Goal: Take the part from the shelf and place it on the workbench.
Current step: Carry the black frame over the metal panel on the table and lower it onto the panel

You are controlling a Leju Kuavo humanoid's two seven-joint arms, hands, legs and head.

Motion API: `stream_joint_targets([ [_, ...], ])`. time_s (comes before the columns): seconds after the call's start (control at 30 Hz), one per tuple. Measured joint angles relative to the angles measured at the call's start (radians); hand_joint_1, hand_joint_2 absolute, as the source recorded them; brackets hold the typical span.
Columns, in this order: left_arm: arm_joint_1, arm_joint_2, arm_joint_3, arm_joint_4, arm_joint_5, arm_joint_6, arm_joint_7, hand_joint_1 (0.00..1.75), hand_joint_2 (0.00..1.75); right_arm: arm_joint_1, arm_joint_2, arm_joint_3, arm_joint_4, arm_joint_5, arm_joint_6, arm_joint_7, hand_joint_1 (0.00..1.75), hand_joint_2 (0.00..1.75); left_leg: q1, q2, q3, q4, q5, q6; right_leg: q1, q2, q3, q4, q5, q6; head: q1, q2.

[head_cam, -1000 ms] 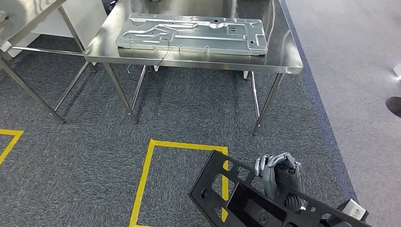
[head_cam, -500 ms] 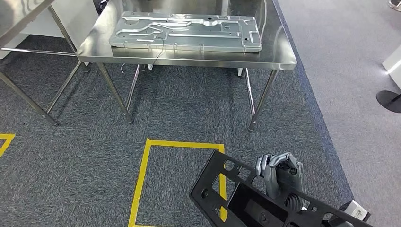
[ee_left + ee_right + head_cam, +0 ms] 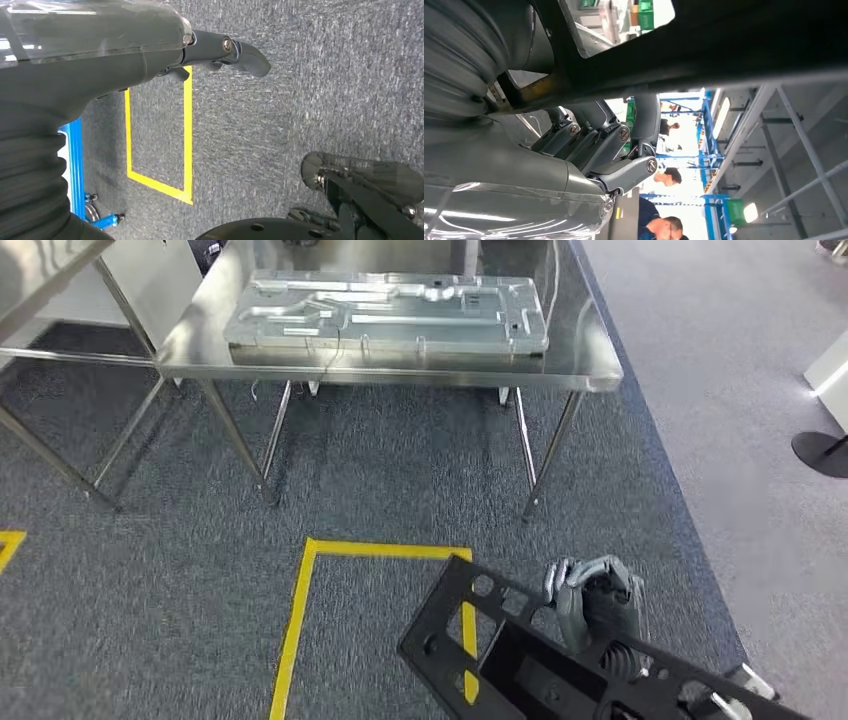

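high over the carpet, right hand [image 3: 592,602] grips the black part [image 3: 520,660], long axis running diagonally.

Right hand gripping the black part; left hand hanging free.

The right hand [image 3: 592,602] sits low in the head view, its fingers [image 3: 566,598] curled over the upper edge of the black part [image 3: 480,640], with the palm on the far side of that edge. In the right wrist view, the same hand [image 3: 616,145] shows its fingers [image 3: 599,137] folded around the part's dark frame [image 3: 744,45], which lies directly against them. In the left wrist view, the left hand [image 3: 150,55] points down at the floor, well apart from the part, its thumb [image 3: 245,52] extended and touching nothing.
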Motion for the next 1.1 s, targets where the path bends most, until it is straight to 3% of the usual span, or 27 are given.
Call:
stream_joint_targets([
  [0.07,0.000,-0.001,0.000,0.000,-0.001,0.000,0.000,0.00,1.75,-0.016,-0.001,-0.005,-0.004,0.012,-0.006,-0.001,1.75,1.75,0.000,-0.001,-0.003,-0.002,-0.001,0.016,-0.001,0.000,-0.001,0.003,-0.005,0.009,0.000,0.000],
  [0.13,-0.001,-0.002,0.000,0.000,-0.002,-0.001,0.002,0.00,1.75,-0.036,-0.005,-0.011,-0.009,0.024,-0.010,-0.002,1.75,1.75,0.001,0.001,-0.003,-0.005,-0.001,0.028,-0.003,-0.004,-0.018,0.043,-0.032,0.019,0.000,0.000],
  [0.23,-0.001,-0.003,0.000,0.000,-0.005,-0.002,0.005,0.00,1.75,-0.072,-0.017,-0.024,-0.012,0.041,-0.020,0.003,1.75,1.75,-0.001,0.005,-0.004,-0.006,-0.005,0.039,-0.006,-0.007,-0.113,0.228,-0.116,0.027,0.000,0.000],
  [0.27,-0.002,-0.003,0.000,0.000,-0.007,-0.003,0.007,0.00,1.75,-0.084,-0.023,-0.030,-0.012,0.043,-0.022,0.006,1.75,1.75,-0.003,0.006,-0.004,-0.006,-0.006,0.040,-0.006,-0.007,-0.142,0.278,-0.126,0.027,0.000,0.000],
  [0.3,-0.002,-0.003,0.000,0.000,-0.008,-0.003,0.008,0.00,1.75,-0.097,-0.030,-0.036,-0.011,0.045,-0.023,0.011,1.75,1.75,-0.005,0.006,-0.003,-0.006,-0.007,0.042,-0.006,-0.008,-0.156,0.295,-0.118,0.025,0.000,0.000],
  [0.33,-0.002,-0.003,0.000,0.000,-0.010,-0.004,0.009,0.00,1.75,-0.112,-0.037,-0.043,-0.010,0.047,-0.023,0.016,1.75,1.75,-0.006,0.005,-0.002,-0.006,-0.007,0.042,-0.005,-0.007,-0.150,0.269,-0.091,0.022,0.000,0.000],
  [0.4,-0.003,-0.005,0.000,0.000,-0.012,-0.004,0.011,0.00,1.75,-0.146,-0.053,-0.059,-0.005,0.050,-0.023,0.030,1.75,1.75,-0.009,0.004,0.003,-0.006,-0.008,0.041,0.001,-0.007,-0.096,0.135,-0.015,0.007,0.000,0.000],
  [0.47,-0.003,-0.007,0.000,0.000,-0.012,-0.004,0.014,0.00,1.75,-0.178,-0.067,-0.074,0.003,0.053,-0.023,0.045,1.75,1.75,-0.011,0.003,0.004,-0.006,-0.009,0.036,0.010,-0.008,-0.054,0.031,0.023,-0.007,0.000,0.000],
  [0.53,-0.003,-0.008,0.000,0.000,-0.011,-0.003,0.014,0.00,1.75,-0.208,-0.080,-0.085,0.013,0.054,-0.021,0.058,1.75,1.75,-0.010,0.002,0.002,-0.008,-0.008,0.026,0.014,-0.009,-0.051,0.011,0.025,-0.013,0.000,0.000],
  [0.63,-0.003,-0.006,0.000,0.000,-0.008,-0.001,0.012,0.00,1.75,-0.257,-0.102,-0.098,0.036,0.049,-0.010,0.072,1.75,1.75,-0.013,0.003,-0.007,0.014,-0.023,0.012,0.002,-0.010,-0.037,-0.011,0.037,-0.020,0.000,0.000],
  [0.67,-0.003,-0.005,0.000,0.000,-0.007,-0.001,0.009,0.00,1.75,-0.275,-0.112,-0.101,0.047,0.044,-0.005,0.075,1.75,1.75,-0.013,0.003,-0.027,0.056,-0.044,0.008,-0.002,-0.012,-0.030,-0.019,0.040,-0.022,0.000,0.000],
  [0.73,-0.007,-0.004,0.000,0.000,-0.003,0.000,0.004,0.00,1.75,-0.305,-0.132,-0.105,0.071,0.033,0.004,0.079,1.75,1.75,-0.010,0.003,-0.097,0.190,-0.101,0.000,-0.003,-0.015,-0.023,-0.021,0.039,-0.025,0.000,0.000],
  [0.77,-0.009,-0.004,0.000,0.000,-0.002,0.000,0.002,0.00,1.75,-0.317,-0.143,-0.107,0.084,0.028,0.006,0.081,1.75,1.75,-0.009,0.003,-0.132,0.249,-0.118,-0.004,-0.003,-0.016,-0.020,-0.021,0.037,-0.025,0.000,0.000],
  [0.8,-0.011,-0.003,0.000,0.000,-0.002,0.000,0.001,0.00,1.75,-0.328,-0.153,-0.109,0.096,0.025,0.008,0.081,1.75,1.75,-0.008,0.003,-0.152,0.276,-0.115,-0.007,-0.003,-0.017,-0.016,-0.020,0.034,-0.024,0.000,0.000],
  [0.83,-0.012,-0.003,0.000,0.001,-0.002,0.001,0.000,0.00,1.75,-0.338,-0.162,-0.111,0.107,0.022,0.009,0.082,1.75,1.75,-0.006,0.003,-0.152,0.264,-0.093,-0.010,-0.003,-0.017,-0.011,-0.019,0.029,-0.022,0.000,0.000],
  [0.93,-0.006,-0.002,0.000,0.001,-0.004,0.002,0.003,0.00,1.75,-0.363,-0.188,-0.116,0.130,0.018,0.012,0.083,1.75,1.75,-0.002,0.006,-0.070,0.072,0.015,-0.008,-0.003,-0.013,0.004,-0.008,0.007,-0.011,0.000,0.000],
  [1.0,-0.004,-0.003,0.000,0.000,-0.006,0.002,0.004,0.00,1.75,-0.373,-0.206,-0.120,0.141,0.019,0.011,0.084,1.75,1.75,-0.001,0.005,-0.041,0.008,0.031,0.004,0.001,-0.011,0.004,-0.001,-0.006,-0.001,0.000,0.000],
  [1.1,-0.005,-0.005,-0.001,0.000,-0.008,0.002,0.004,0.00,1.75,-0.386,-0.231,-0.125,0.153,0.023,0.000,0.087,1.75,1.75,-0.002,0.001,-0.040,0.004,0.023,0.025,0.001,-0.011,0.004,0.003,-0.017,0.012,0.000,0.000],
])
